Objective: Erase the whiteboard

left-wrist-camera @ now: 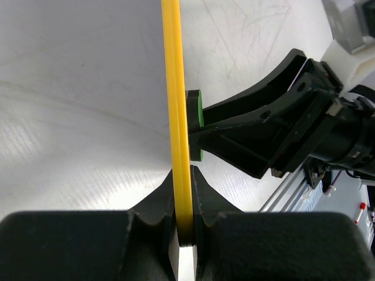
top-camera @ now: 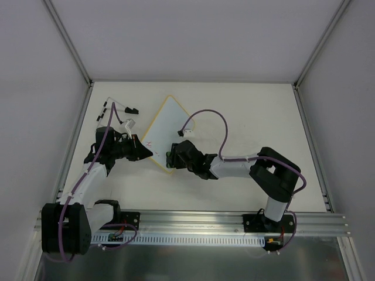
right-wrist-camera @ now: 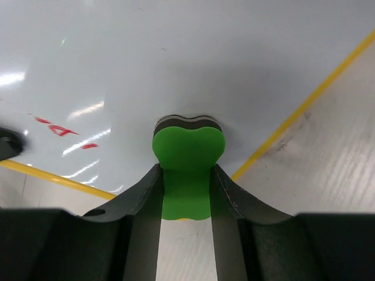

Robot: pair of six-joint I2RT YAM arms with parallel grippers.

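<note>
Black fingers of the right tool (right-wrist-camera: 186,175) pinch a green eraser (right-wrist-camera: 188,146), its pad against the whiteboard (right-wrist-camera: 176,58) near 1 corner. Left tool (left-wrist-camera: 183,178) clamps the board's yellow rim, left of middle on the worktop (top-camera: 234,105). Red marks (right-wrist-camera: 55,127) sit close to that clamp, so wiping them could knock the 2 tools together or twist the board loose. Small plugs (top-camera: 130,110) lie just beyond.

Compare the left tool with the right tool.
The left tool clamps the whiteboard by its thin yellow rim; the right tool clamps the green eraser. The left tool's jaws are nearly together; the right tool's stand wider apart. Both are black and gripping something.
</note>
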